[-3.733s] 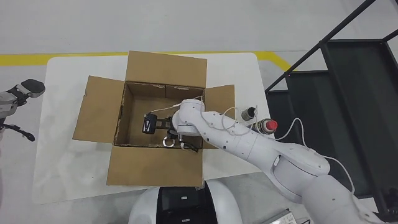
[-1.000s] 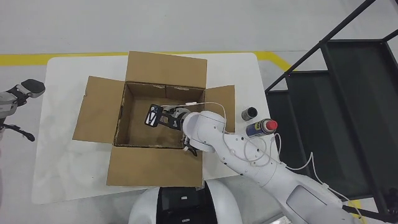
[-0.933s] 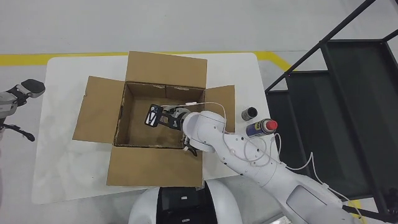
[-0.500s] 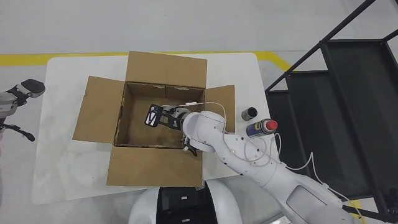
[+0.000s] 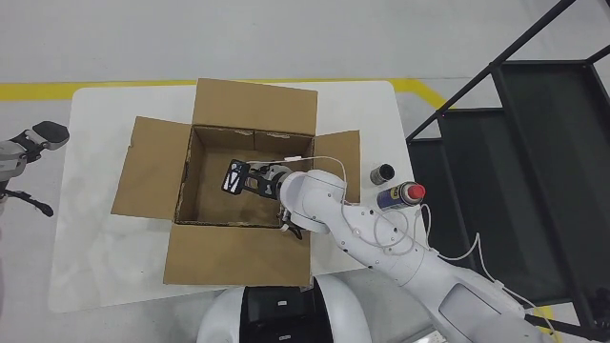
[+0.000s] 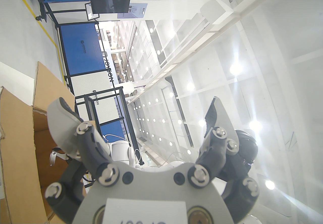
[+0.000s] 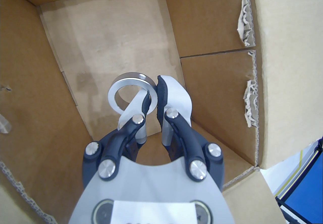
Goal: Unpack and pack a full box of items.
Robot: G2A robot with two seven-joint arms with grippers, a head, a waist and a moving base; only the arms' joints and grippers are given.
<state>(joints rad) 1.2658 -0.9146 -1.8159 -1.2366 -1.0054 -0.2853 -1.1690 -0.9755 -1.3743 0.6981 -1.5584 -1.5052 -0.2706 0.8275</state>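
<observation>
The white bench (image 5: 105, 248) carries the open cardboard box (image 5: 255, 107). On my right side of the box stand a spray can (image 5: 400, 193) and a small tin (image 5: 382, 172) — already unpacked, I judge. My right fingers (image 7: 157, 99) are down inside the box, clenched on the rim of a metal ring (image 7: 112, 99), which seems to be held clear of the box floor. My left fingers (image 5: 40, 137) are released, well apart from the box, beside the bench's edge. So the step is unpacking the ring — next I must lift it straight up, clear the wall and set it near the cans.
</observation>
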